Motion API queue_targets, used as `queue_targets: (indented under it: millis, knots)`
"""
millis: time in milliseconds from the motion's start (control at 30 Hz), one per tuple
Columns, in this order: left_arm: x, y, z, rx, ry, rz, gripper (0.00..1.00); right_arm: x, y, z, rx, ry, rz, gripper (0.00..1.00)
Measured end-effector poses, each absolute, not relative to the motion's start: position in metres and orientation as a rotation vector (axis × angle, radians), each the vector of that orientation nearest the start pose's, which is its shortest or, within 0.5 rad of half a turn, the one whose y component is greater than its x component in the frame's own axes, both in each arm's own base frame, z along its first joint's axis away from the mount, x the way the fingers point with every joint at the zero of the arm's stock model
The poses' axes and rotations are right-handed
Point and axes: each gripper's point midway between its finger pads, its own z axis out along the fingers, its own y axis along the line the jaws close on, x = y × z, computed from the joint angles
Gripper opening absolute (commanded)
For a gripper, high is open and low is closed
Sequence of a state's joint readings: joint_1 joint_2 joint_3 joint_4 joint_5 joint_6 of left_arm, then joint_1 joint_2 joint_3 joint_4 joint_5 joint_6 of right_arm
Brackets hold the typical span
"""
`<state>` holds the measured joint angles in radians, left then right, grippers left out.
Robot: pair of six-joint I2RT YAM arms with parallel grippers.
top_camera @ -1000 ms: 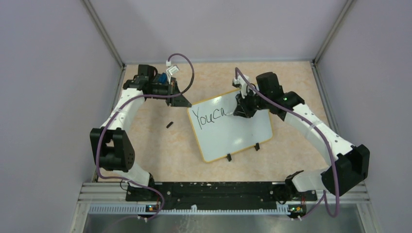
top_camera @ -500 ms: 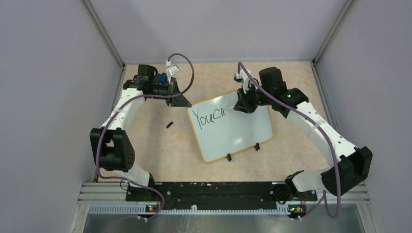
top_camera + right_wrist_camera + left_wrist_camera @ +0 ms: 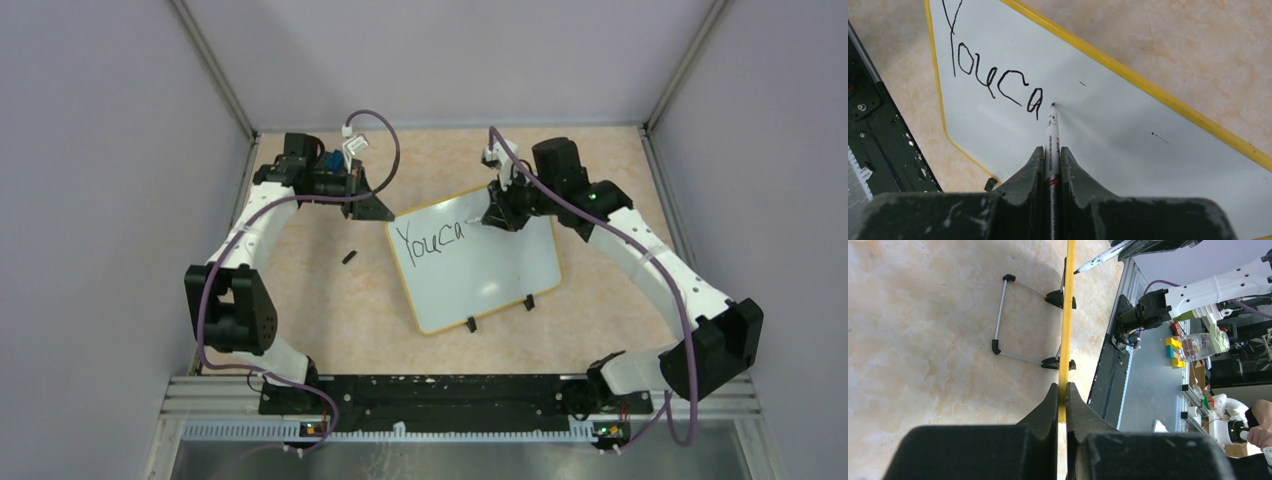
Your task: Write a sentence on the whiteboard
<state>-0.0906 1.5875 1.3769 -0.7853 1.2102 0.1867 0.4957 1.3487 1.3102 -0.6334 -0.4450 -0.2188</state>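
The sentence [image 3: 998,80], reading only "Youca" (black strokes), sits at the top of the whiteboard [image 3: 500,275] mid-way across the table [image 3: 330,300], with the right gripper [image 3: 1051,152] clamping a marker [image 3: 1052,125] whose tip is just beside the "a", while the left gripper [image 3: 1061,390] pinches the board's yellow rim.

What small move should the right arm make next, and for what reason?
Probably start the first stroke of an "n" just right of the "a". The lettering reads "Youca" so far, the marker shut in the right gripper has its tip beside that last letter, and the left gripper clamps the yellow rim of the whiteboard, so the board should hold.
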Motion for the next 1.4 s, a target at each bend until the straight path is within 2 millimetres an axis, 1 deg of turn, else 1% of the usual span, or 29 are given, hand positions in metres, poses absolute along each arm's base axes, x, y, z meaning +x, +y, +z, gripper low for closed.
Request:
queue_targets:
  millis: [267, 467, 633, 967, 1200, 1400]
  knots:
    - [0.304, -0.19, 0.241, 0.73, 2.059, -1.441, 0.0, 0.291, 0.235, 0.235, -1.011, 2.015, 0.655, 0.0]
    - [0.305, -0.189, 0.24, 0.73, 2.062, -1.43, 0.0, 0.282, 0.234, 0.22, -1.026, 2.048, 0.685, 0.0]
    - [0.305, -0.189, 0.24, 0.731, 2.062, -1.431, 0.0, 0.276, 0.231, 0.213, -1.03, 2.07, 0.692, 0.0]
    - [0.304, -0.189, 0.241, 0.731, 2.061, -1.431, 0.0, 0.277, 0.231, 0.216, -1.022, 2.065, 0.689, 0.0]
    - [0.303, -0.189, 0.241, 0.734, 2.058, -1.43, 0.0, 0.287, 0.234, 0.231, -1.004, 2.024, 0.668, 0.0]
    - [0.304, -0.189, 0.241, 0.733, 2.061, -1.425, 0.0, 0.293, 0.234, 0.234, -0.995, 2.019, 0.665, 0.0]
